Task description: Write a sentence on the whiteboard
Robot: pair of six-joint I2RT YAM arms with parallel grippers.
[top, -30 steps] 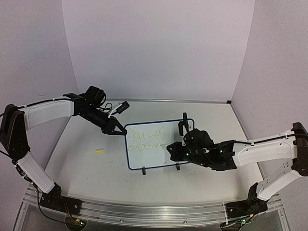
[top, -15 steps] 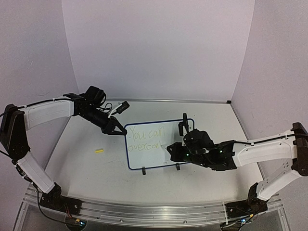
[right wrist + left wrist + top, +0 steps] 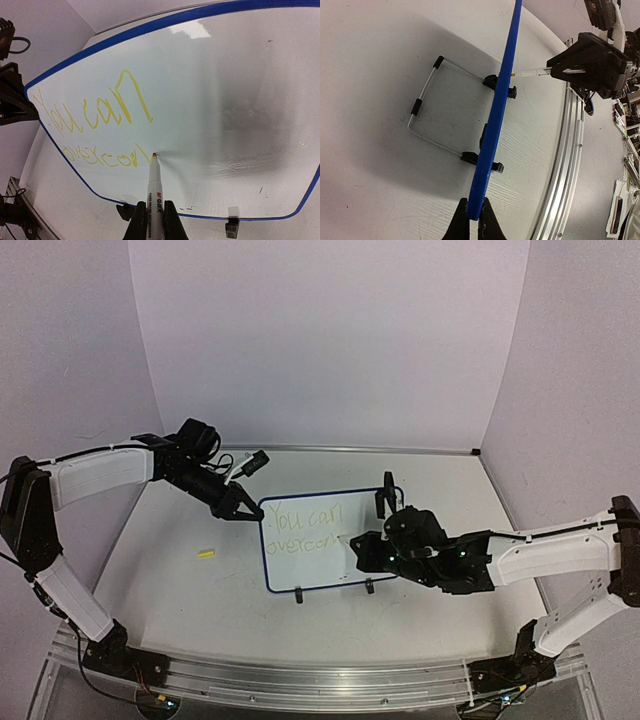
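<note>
Sentence [image 3: 95, 117] half done, second line ending at the marker [image 3: 153, 182] tip just ahead of your right gripper [image 3: 155, 220], which clamps it; your left gripper [image 3: 473, 220] pinches the board [image 3: 502, 85] edge between its fingers; next, carry the tip rightward, light contact, finishing the word.

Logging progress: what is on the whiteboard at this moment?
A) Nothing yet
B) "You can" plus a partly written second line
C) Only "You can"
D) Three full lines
B. The sentence on the whiteboard reads "You can" above an unfinished second line beginning "overco", and the tip of the marker sits at that line's end.
</note>
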